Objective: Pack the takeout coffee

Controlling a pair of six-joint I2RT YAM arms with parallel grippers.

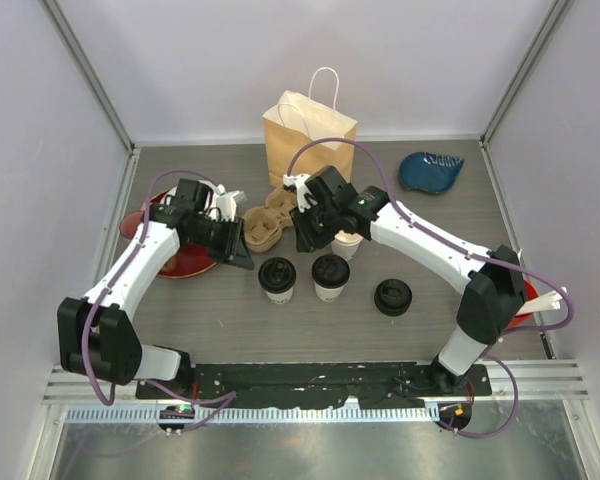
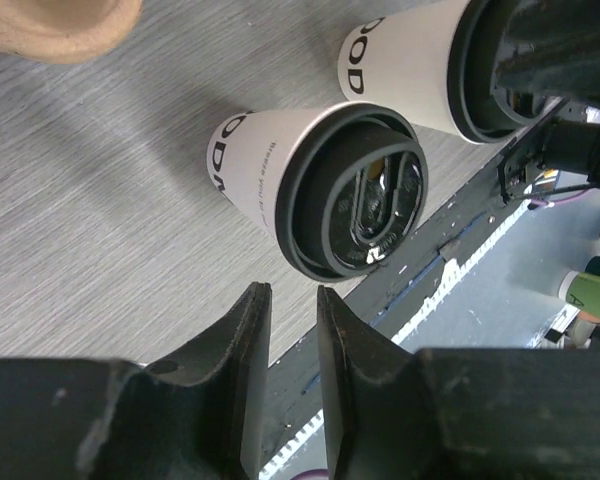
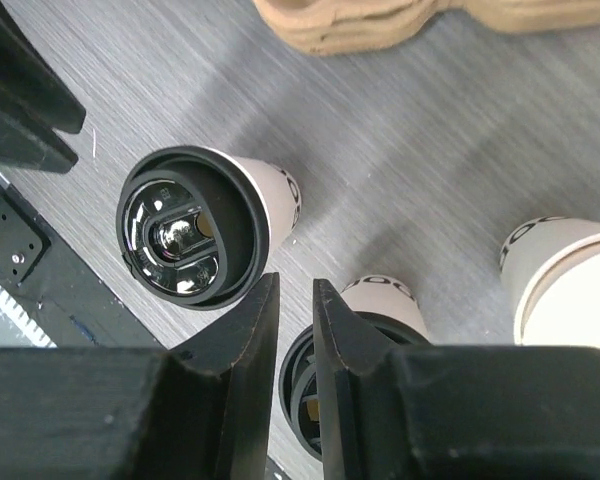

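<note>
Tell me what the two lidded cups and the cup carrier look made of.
Lidded cups: white paper walls, matte with printed lettering; black lids look plastic, glossy with glare. Cup carrier: tan, dull, softly rounded, probably moulded pulp.

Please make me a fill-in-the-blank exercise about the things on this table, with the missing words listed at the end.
1. The left lidded cup and the right lidded cup both wear ____ lids.
2. The paper bag has ____ handles.
3. The loose lid stack lies to the ____ of both lidded cups.
4. The plate on the left is ____.
Missing words: black; white; right; red.
</note>
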